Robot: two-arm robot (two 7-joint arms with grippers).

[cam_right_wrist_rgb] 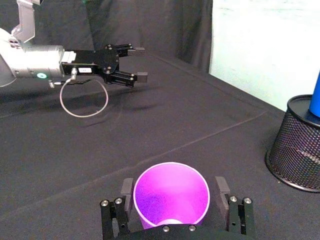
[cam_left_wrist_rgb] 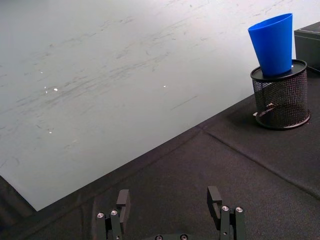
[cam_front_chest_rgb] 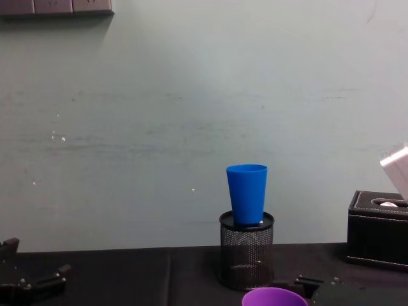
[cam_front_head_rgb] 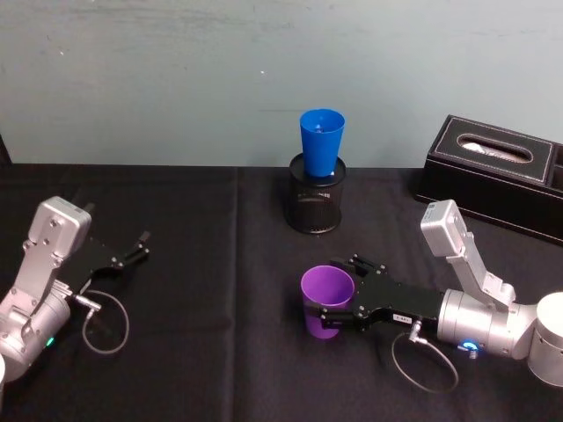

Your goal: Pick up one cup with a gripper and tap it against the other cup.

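Note:
The purple cup point(cam_front_head_rgb: 326, 300) stands upright on the black cloth in front of me, slightly right of centre. My right gripper point(cam_front_head_rgb: 339, 288) reaches in from the right and is open, one finger on each side of the purple cup point(cam_right_wrist_rgb: 171, 194) with a slim gap showing in the right wrist view. The blue cup point(cam_front_head_rgb: 321, 141) sits upright on the flat, closed top of an upturned black mesh pen holder point(cam_front_head_rgb: 317, 207) farther back. My left gripper point(cam_front_head_rgb: 136, 248) rests open at the left, well away from both cups.
A black tissue box point(cam_front_head_rgb: 493, 171) lies at the back right. A loose cable loop point(cam_front_head_rgb: 106, 321) hangs by the left arm and another point(cam_front_head_rgb: 425, 362) by the right wrist. Bare black cloth lies between the purple cup and the pen holder.

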